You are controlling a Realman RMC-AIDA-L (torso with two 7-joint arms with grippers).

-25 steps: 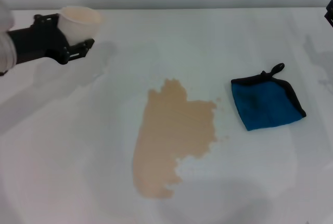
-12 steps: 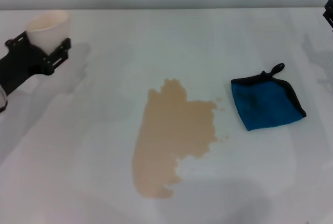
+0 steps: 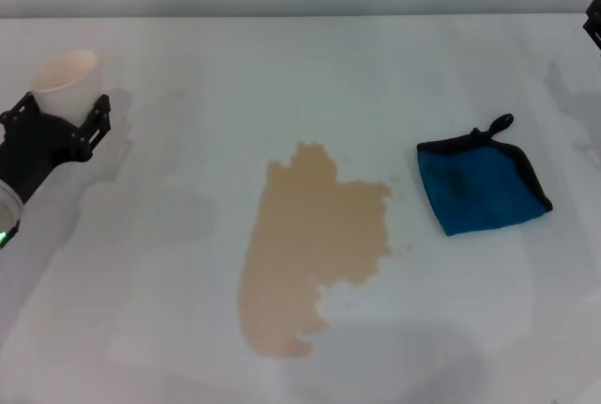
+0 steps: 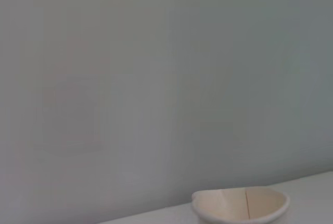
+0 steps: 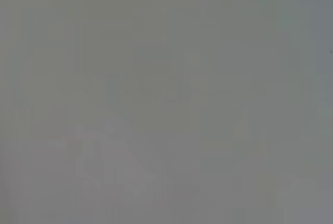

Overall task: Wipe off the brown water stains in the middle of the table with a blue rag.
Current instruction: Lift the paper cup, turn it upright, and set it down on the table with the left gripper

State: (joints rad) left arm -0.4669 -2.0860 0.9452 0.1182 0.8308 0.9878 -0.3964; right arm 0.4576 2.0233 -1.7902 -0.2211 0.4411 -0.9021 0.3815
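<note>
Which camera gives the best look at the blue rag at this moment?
The head view. The blue rag lies whole and flat on the table, on the robot's right of the brown water stains, not touching them. The left wrist view shows only a paper cup against a plain background; the right wrist view shows only a featureless grey surface.

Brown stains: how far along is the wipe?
Nothing wiped yet. The brown water stains sit whole mid-table, and the blue rag lies untouched beside them on the robot's right. In hand: the left gripper holds a white paper cup at the far left. The right gripper sits at the right edge. Left: grab rag, wipe.
</note>
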